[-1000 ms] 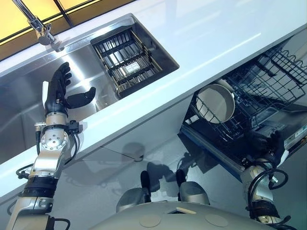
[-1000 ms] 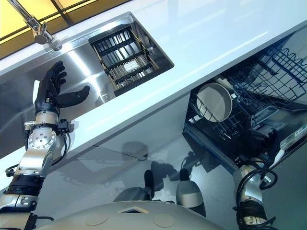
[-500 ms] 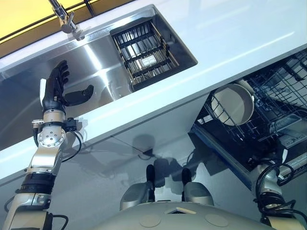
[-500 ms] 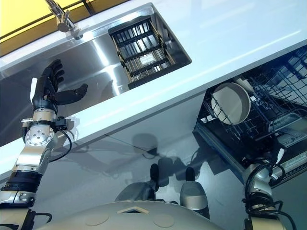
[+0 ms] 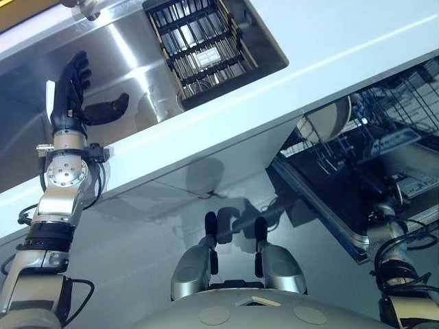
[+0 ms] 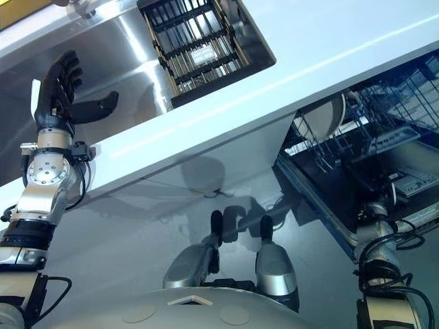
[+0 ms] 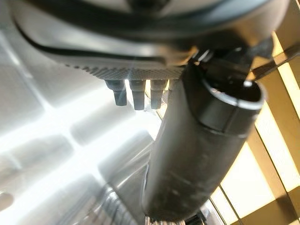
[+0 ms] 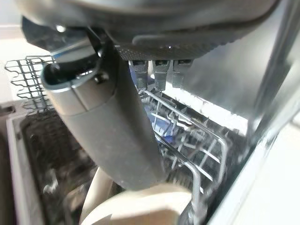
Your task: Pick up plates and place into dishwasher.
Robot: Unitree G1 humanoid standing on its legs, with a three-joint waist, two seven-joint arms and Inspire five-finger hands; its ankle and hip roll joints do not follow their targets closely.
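Note:
A cream plate (image 5: 334, 118) stands upright in the lower rack (image 5: 384, 130) of the open dishwasher, half hidden by the counter's edge. In the right wrist view my right hand (image 8: 108, 126) reaches into that rack, fingers straight and thumb out, with the plate's rim (image 8: 140, 206) just past the thumb. My left hand (image 5: 68, 103) is raised over the steel sink (image 5: 137, 62), open, thumb spread wide, holding nothing. Its thumb (image 7: 201, 140) shows close up against the shiny sink wall.
A black dish rack (image 5: 199, 41) sits in the sink's right end. The white counter (image 5: 329, 34) runs above the dishwasher. The dishwasher's open door (image 5: 322, 199) juts out low at the right. A tap (image 5: 86, 8) stands behind the sink.
The camera has swung, so the whole scene has shifted, and the rack has slid in so the counter now covers part of the plate. My left hand keeps its open pose over the sink.

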